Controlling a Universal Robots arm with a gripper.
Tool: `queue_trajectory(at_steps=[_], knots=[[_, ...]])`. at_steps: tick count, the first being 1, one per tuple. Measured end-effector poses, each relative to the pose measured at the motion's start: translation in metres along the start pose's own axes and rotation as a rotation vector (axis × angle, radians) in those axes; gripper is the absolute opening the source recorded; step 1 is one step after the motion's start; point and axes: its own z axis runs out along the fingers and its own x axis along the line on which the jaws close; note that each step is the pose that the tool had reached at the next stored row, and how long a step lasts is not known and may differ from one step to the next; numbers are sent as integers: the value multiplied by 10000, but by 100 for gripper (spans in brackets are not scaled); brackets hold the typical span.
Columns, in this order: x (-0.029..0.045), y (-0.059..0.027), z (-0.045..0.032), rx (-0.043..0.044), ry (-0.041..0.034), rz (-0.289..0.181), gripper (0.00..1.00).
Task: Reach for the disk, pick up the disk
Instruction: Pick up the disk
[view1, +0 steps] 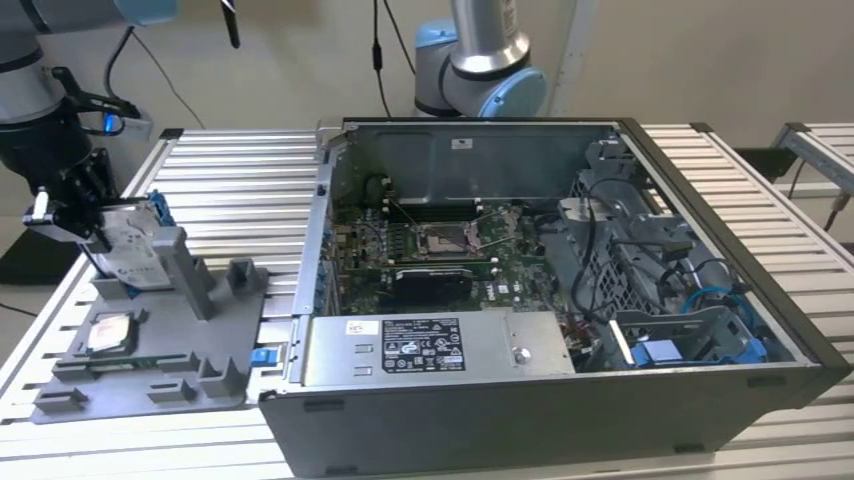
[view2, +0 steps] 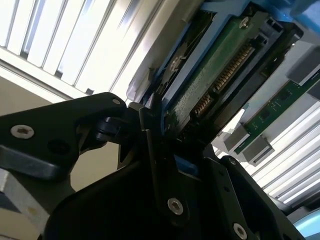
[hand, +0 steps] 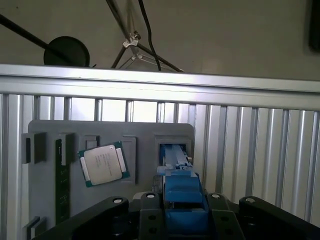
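Observation:
The disk (view1: 134, 250), silver-grey with a white label and blue rails, stands on edge in a slot of the grey fixture tray (view1: 174, 370) at the exterior view's left. My gripper (view1: 96, 232) comes down on its upper end. In the first wrist view the blue rail (hand: 176, 160) runs straight in between the black fingers (hand: 150, 202), and my gripper (hand: 182, 200) is shut on it. In the second wrist view one finger (view2: 150, 130) presses the edge of the disk (view2: 220, 70), whose green circuit board faces the camera.
A flat silver processor (view1: 107, 333) lies on the tray beside the slot, also in the first wrist view (hand: 104, 164), next to a memory stick (hand: 62, 185). An open computer case (view1: 561, 300) stands to the exterior view's right. A second arm's base (view1: 481, 60) is behind it.

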Motion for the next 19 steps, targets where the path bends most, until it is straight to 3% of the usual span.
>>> queue_trajectory(at_steps=[5,9,12,19], knots=[[0,-1,0,1,20,1,0],[-1,-1,-1,1,-11,1,0],[0,0,-1,0,73,3,0],[0,0,-4,-1,76,3,0]])
